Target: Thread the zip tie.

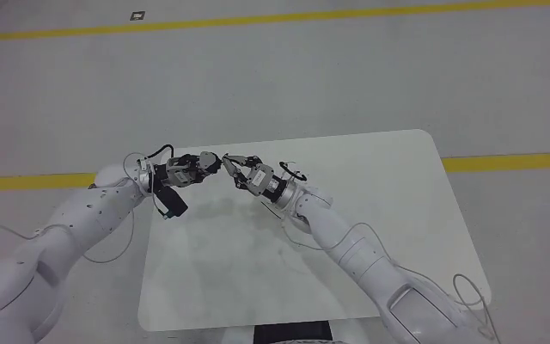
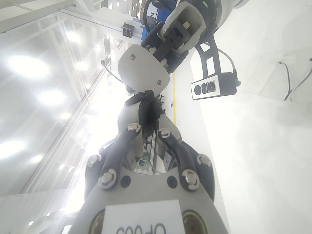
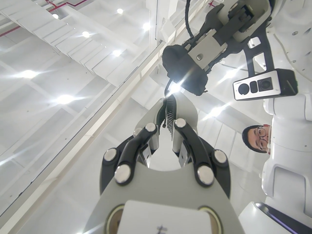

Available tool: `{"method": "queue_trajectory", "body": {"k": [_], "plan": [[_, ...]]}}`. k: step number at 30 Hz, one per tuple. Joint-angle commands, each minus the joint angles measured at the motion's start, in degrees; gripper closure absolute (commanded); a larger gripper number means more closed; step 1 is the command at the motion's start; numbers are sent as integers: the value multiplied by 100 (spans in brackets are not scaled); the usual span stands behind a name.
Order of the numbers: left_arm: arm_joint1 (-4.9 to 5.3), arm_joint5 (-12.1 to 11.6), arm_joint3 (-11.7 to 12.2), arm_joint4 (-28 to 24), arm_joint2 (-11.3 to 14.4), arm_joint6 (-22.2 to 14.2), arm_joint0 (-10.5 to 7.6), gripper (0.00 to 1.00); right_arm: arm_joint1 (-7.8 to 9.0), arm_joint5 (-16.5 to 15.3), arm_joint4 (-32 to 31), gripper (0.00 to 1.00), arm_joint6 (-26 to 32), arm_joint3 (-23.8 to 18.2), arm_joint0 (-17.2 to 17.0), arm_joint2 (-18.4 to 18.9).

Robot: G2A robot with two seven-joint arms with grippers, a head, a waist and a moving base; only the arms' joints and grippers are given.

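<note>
Zip tie [image 3: 170, 114]: left gripper [image 2: 145, 98] and right gripper [image 3: 168, 104] both clamped on it, tip-to-tip above worktop [image 1: 387, 172] far-left corner.

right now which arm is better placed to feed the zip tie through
Probably right: the right fingers pinch the ribbed zip tie, thin tip pointing at the left fingers, which pinch a black piece close by.

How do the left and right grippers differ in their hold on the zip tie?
The left gripper clamps a bunched part of the black ribbed plastic zip tie; the right gripper pinches its straight strap. The left gripper hangs nearer the white table's left edge than the right gripper. Both are shut, tips almost touching.
</note>
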Motion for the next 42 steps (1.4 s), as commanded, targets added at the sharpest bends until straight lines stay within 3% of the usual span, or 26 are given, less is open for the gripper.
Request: {"method": "queue_trajectory", "body": {"k": [1, 22, 23, 28, 38, 41, 42], "plan": [[0, 0, 0, 0, 0, 0, 0, 100, -14, 0, 0, 100, 22, 11, -4, 19], [0, 0, 0, 0, 0, 0, 0, 100, -110, 0, 0, 100, 137, 226, 42, 3], [0, 0, 0, 0, 0, 0, 0, 100, -113, 0, 0, 91, 138, 231, 46, 8], [0, 0, 0, 0, 0, 0, 0, 100, -112, 0, 0, 73, 139, 251, 75, 3], [0, 0, 0, 0, 0, 0, 0, 100, -64, 0, 0, 71, 129, 208, 92, -15], [0, 0, 0, 0, 0, 0, 0, 100, -12, 0, 0, 67, 116, 169, 123, -37], [0, 0, 0, 0, 0, 0, 0, 100, 14, 0, 0, 61, 105, 159, 143, -52]]}}
